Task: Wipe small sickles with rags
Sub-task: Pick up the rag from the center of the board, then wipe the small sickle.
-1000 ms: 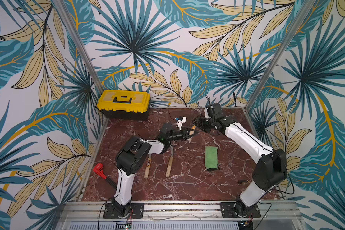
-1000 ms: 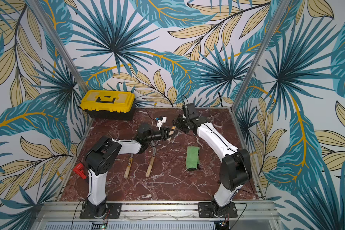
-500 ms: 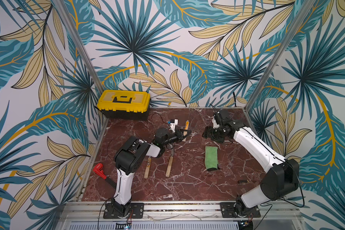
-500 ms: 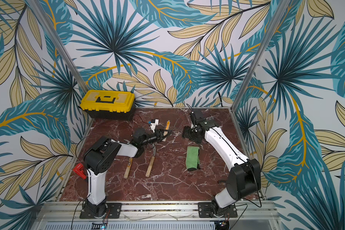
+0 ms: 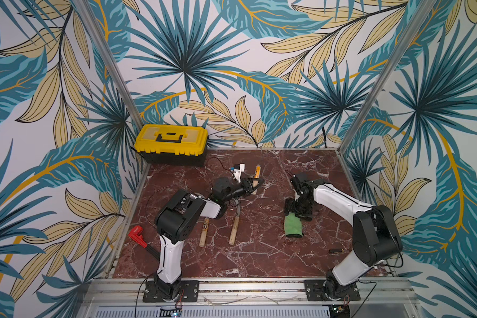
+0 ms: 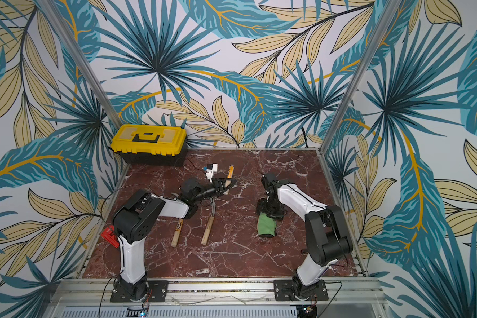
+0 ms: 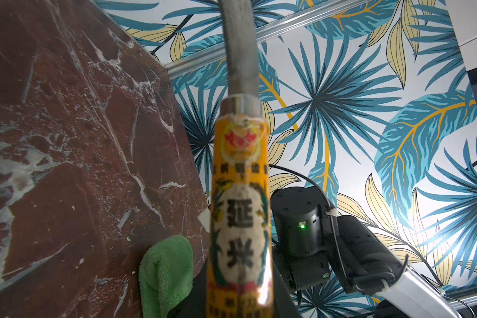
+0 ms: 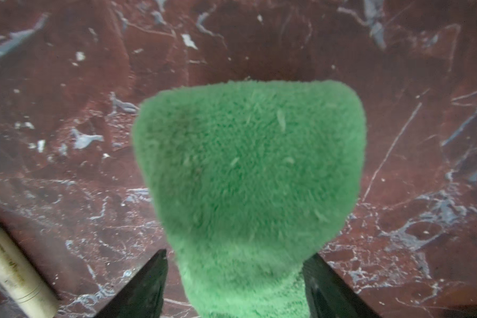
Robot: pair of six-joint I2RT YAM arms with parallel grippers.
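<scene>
Currently, you have: left tool (image 5: 253,185) clamped on the handle of a labelled sickle (image 7: 240,220); right tool (image 8: 234,275), jaws apart, straddling the green rag (image 5: 293,227) on the bench (image 5: 259,261).

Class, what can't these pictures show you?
Left wrist view: orange-labelled sickle, curved grey blade cut off by frame; small print blurred.
In a top view: two pale wooden-handled sickles, blades mostly under left arm.
Right wrist view: right gripper fingers cut off by frame, beside fuzzy green cloth.
</scene>
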